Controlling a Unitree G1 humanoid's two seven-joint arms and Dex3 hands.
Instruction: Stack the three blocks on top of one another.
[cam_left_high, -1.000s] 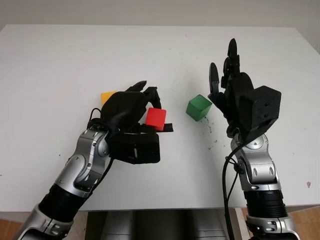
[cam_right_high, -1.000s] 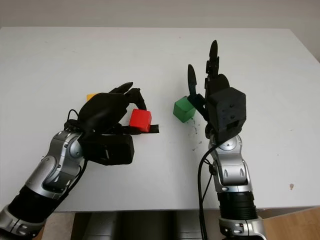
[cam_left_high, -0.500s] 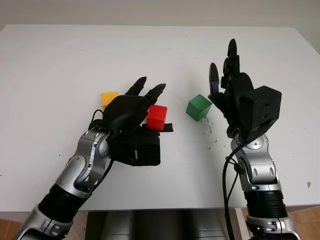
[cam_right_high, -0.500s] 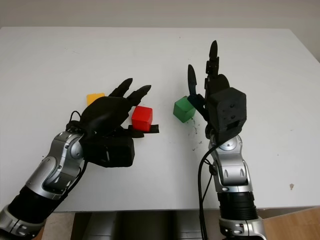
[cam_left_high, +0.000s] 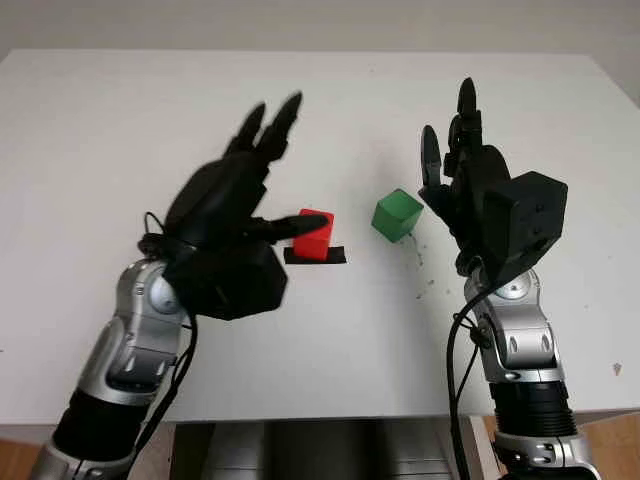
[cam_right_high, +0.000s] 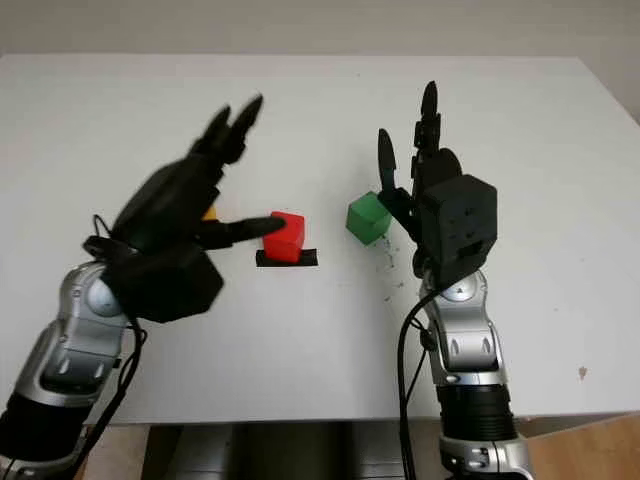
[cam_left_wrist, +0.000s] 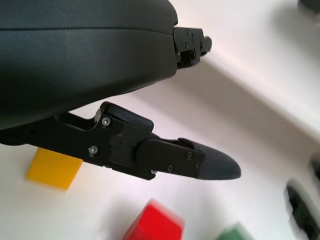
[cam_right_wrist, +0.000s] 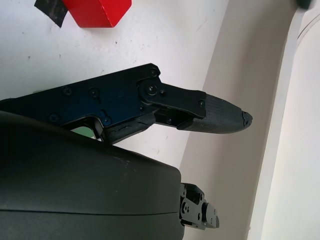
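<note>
L hand (cam_left_high: 235, 200) lifted off red block (cam_left_high: 313, 233) | yellow block (cam_left_wrist: 54, 168) mostly hidden

desk (cam_left_high: 120, 110): plain white top, matte, takes up most of the head views, front edge runs along the bottom
wall (cam_left_high: 320, 25): pale grey-beige strip right behind the desk's far edge
floor (cam_left_high: 610, 435): bit of warm wood-tone showing at the bottom right corner, past the desk's edge
under the desk (cam_left_high: 320, 450): grey metal-looking frame or shelf below the front edge, hard to tell which
marks (cam_left_high: 425, 285): few small dark specks on the desktop, right of centre
light: soft and even, only faint shadows
</note>
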